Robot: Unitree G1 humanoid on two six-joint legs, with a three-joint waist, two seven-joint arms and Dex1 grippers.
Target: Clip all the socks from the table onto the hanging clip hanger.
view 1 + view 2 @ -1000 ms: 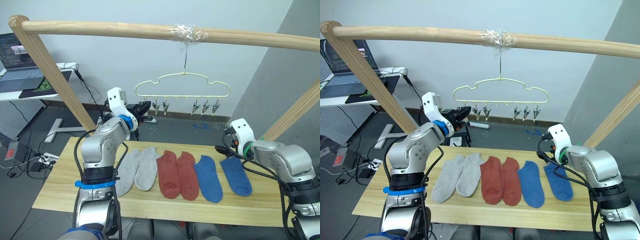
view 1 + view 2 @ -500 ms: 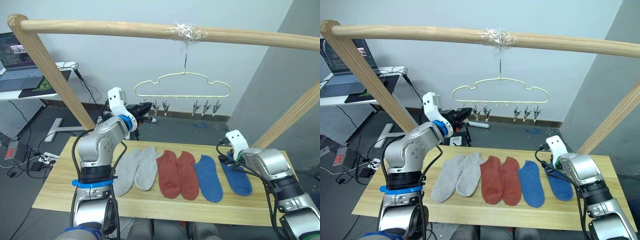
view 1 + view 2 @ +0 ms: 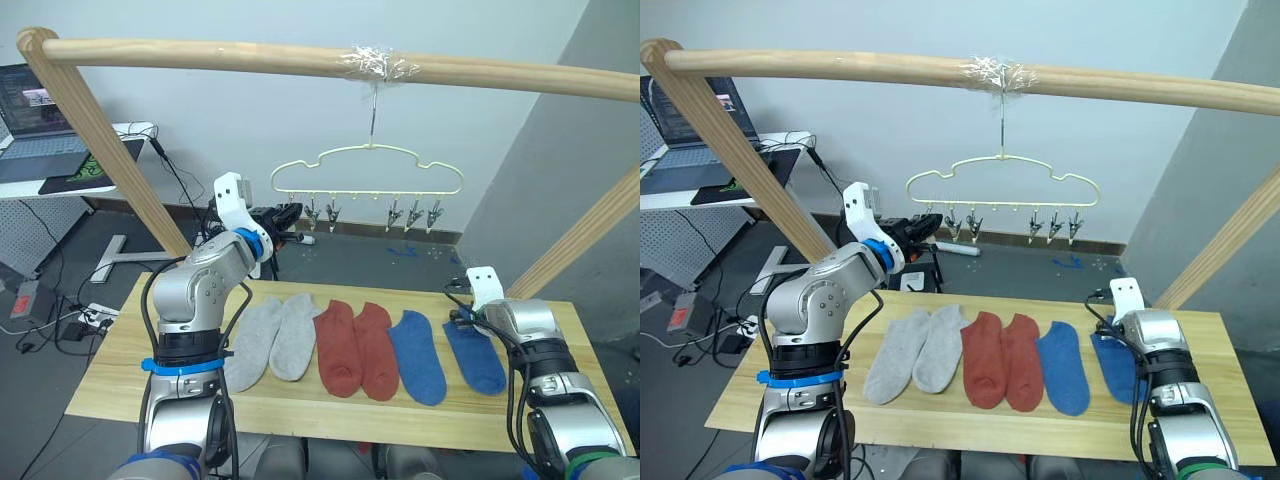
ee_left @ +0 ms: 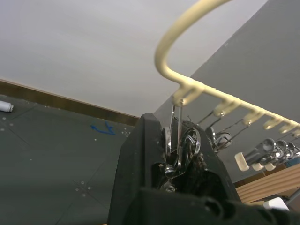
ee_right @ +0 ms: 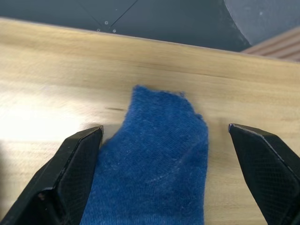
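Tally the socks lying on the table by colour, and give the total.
Light grey socks: 2
Rust red socks: 2
Blue socks: 2
Total: 6, all lying flat on the table; none is clipped to the clip hanger.

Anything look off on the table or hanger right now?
Nothing stands out. Six socks lie flat in a neat row on the table, and the clip hanger hangs level from the wooden pole, its clips bare.
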